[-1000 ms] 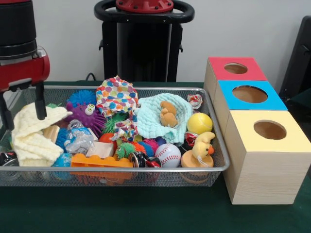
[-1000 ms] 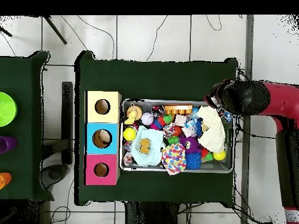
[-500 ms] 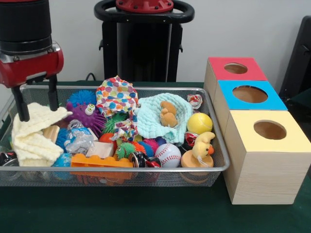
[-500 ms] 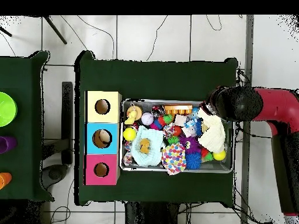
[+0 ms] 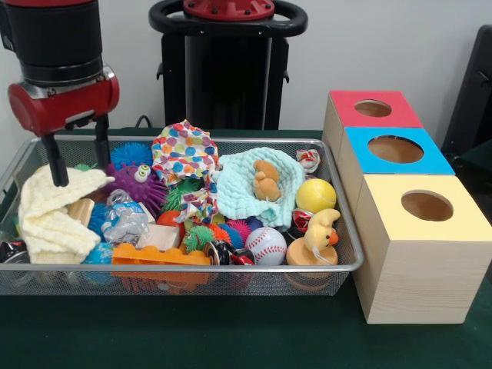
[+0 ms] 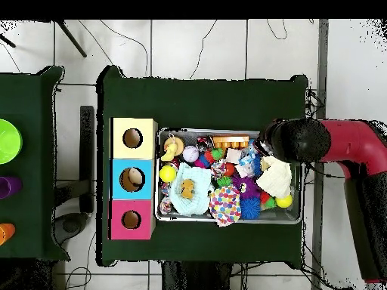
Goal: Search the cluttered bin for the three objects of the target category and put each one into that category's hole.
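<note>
Fingers (image 5: 55,163) of the gripper (image 5: 78,151) stood spread apart and empty, their tips just above the cream cloth (image 5: 52,211) at one end of the wire bin (image 5: 350,254). Clutter filled the bin: baseball (image 5: 266,245), yellow ball (image 5: 316,195), orange brick (image 5: 160,256). Three holed boxes, red (image 5: 372,110), blue (image 5: 395,151), yellow (image 5: 425,211), stood beside it on the table (image 5: 231,338). No legible writing was seen.
</note>
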Robot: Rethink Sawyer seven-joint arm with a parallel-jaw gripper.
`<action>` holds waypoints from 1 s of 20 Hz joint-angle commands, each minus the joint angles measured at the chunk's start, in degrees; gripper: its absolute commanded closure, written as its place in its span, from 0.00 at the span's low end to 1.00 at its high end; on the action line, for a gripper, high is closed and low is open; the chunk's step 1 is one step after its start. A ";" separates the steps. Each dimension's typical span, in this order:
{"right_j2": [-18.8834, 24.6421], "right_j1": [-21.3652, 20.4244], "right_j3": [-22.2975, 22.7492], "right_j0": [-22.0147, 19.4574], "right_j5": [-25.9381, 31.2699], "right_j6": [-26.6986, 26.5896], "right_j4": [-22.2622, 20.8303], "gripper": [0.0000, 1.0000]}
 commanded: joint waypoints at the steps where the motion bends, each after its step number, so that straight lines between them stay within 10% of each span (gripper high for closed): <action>1: -2.99 1.65 5.05 -1.17 -2.99 -7.00 -3.63 0.00; 20: -4.35 3.45 6.45 -1.29 -5.22 -5.13 -4.43 0.00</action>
